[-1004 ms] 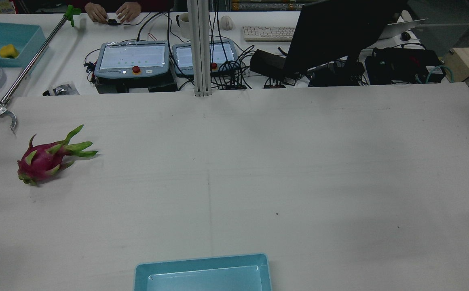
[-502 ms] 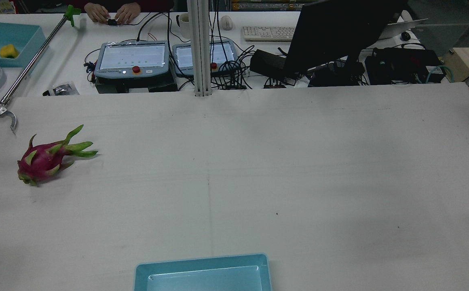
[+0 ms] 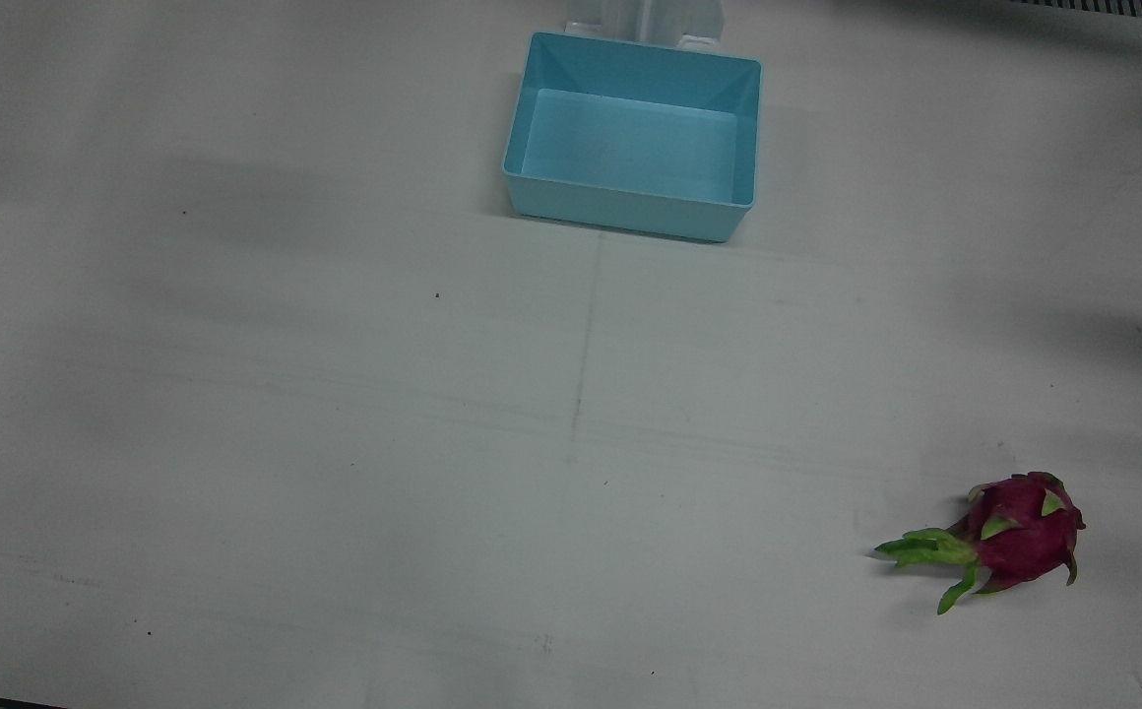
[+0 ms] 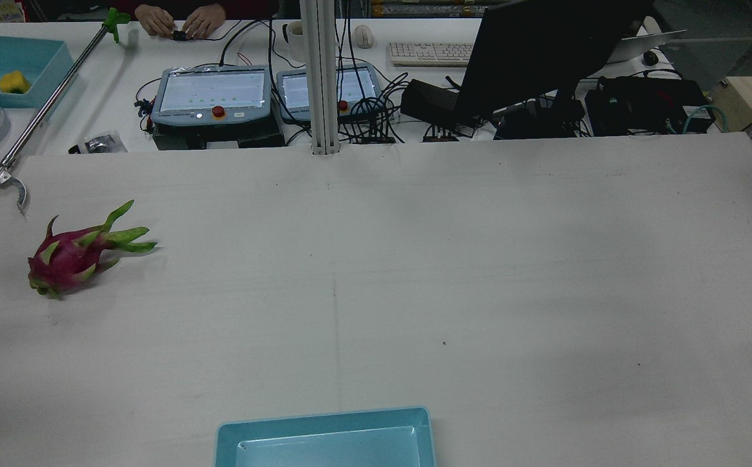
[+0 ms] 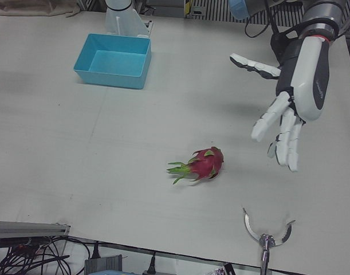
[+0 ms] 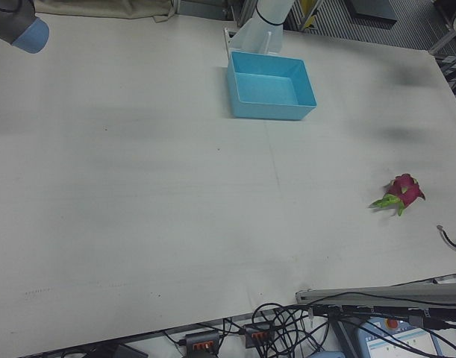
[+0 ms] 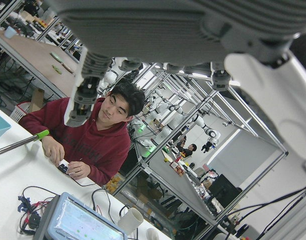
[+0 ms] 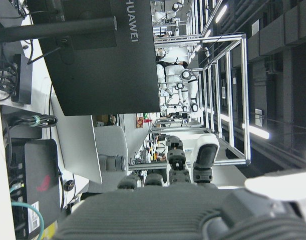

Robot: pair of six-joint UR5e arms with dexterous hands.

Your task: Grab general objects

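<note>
1. Front view: the dragon fruit (image 3: pixel 1019 537) lies on its side on the counter (image 3: pixel 335 394) at about 4 o'clock, its green leafy tips pointing toward 9 o'clock. A light blue bin (image 3: pixel 633 135) sits at 12 o'clock, well apart from the fruit. No hand shows here.

2. Rear view: the dragon fruit (image 4: pixel 68 256) lies at 9 o'clock near the counter's (image 4: pixel 480 259) edge, green tips toward 2 o'clock. The metal claw of a reacher tool (image 4: pixel 6 185) rests at 11 o'clock from the fruit, near it but apart. The blue bin (image 4: pixel 324 438) is at 6 o'clock. Beyond the counter stand two teach pendants (image 4: pixel 212 94) and a dark monitor (image 4: pixel 538 52).

3. Left-front view: the left hand (image 5: pixel 295 109) hangs above the counter (image 5: pixel 77 143) at 2 o'clock from the dragon fruit (image 5: pixel 204 165), fingers spread and pointing level, holding nothing and clear of the fruit. The reacher claw (image 5: pixel 268 234) lies at 5 o'clock from the fruit; the blue bin (image 5: pixel 113 60) is at 11 o'clock.

4. Right-front view: the dragon fruit (image 6: pixel 403 192) lies at 3 o'clock, the blue bin (image 6: pixel 271 86) at 12 o'clock. The right hand is outside this view.

5. Left hand view: the left hand's fingers (image 7: pixel 87 80) hang apart in front of a seated man in a maroon hoodie (image 7: pixel 92 142).

6. Right hand view: the back of the right hand (image 8: pixel 193 205) shows; its fingers are spread. The monitor (image 8: pixel 102 55) fills the upper part.
</note>
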